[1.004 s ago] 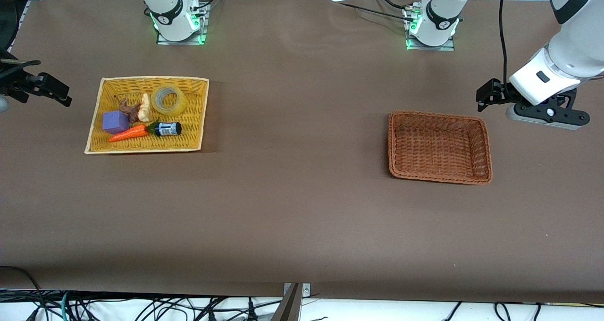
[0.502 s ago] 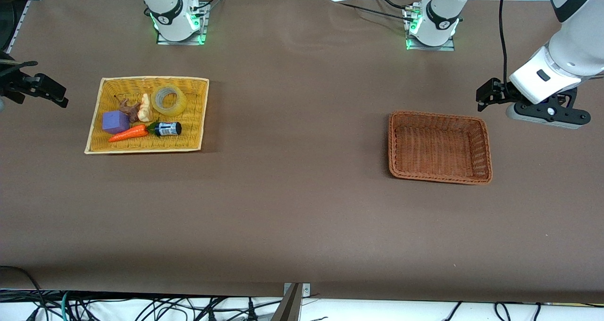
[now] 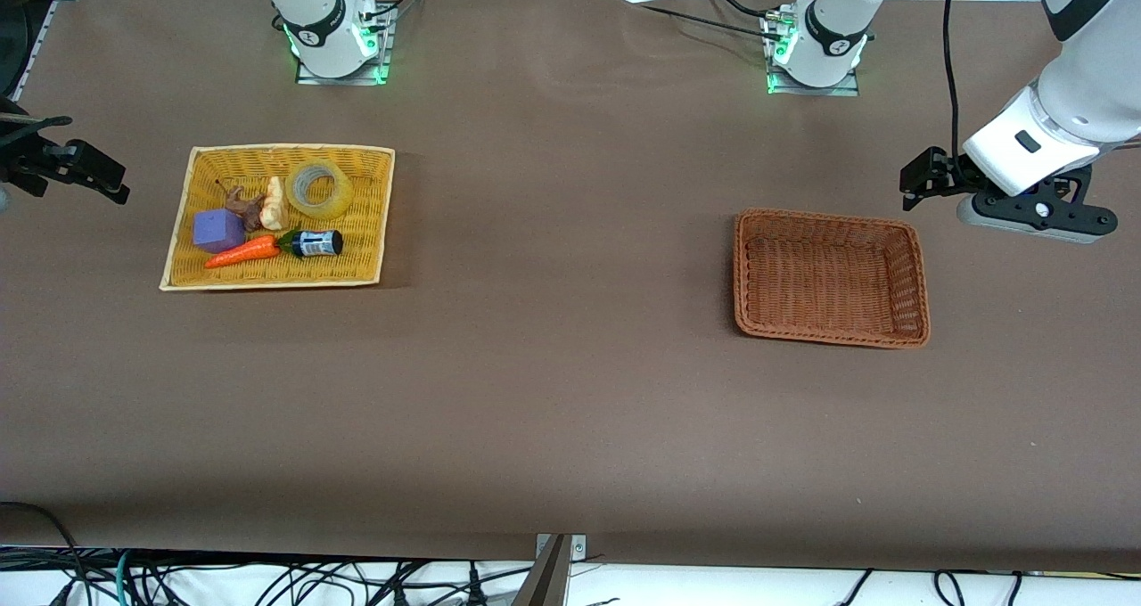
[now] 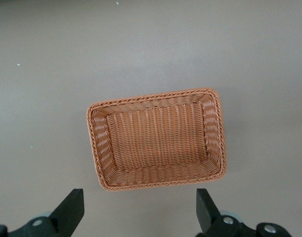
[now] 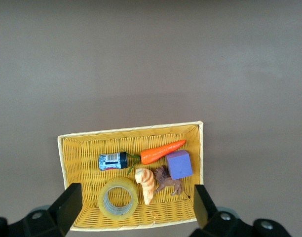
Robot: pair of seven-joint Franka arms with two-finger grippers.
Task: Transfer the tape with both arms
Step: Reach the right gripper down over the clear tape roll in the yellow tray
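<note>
The tape (image 3: 319,188), a yellowish translucent ring with a grey core, lies flat in the yellow wicker tray (image 3: 267,149), at the corner nearest the right arm's base. In the right wrist view the tape (image 5: 118,198) shows between the wide-apart fingers. My right gripper (image 3: 102,178) hangs open and empty over the table beside the tray, at the right arm's end. My left gripper (image 3: 918,183) hangs open and empty over the table beside the brown wicker basket (image 3: 824,217), at the left arm's end. That basket (image 4: 156,96) holds nothing.
The yellow tray also holds a purple cube (image 3: 218,230), a toy carrot (image 3: 242,251), a small dark bottle (image 3: 314,243), a brown toy lion (image 3: 239,207) and a striped pale piece (image 3: 274,203) right next to the tape.
My right gripper has drifted slightly toward the right arm's end of the table. The left gripper has barely shifted. Nothing in the tray moved.
</note>
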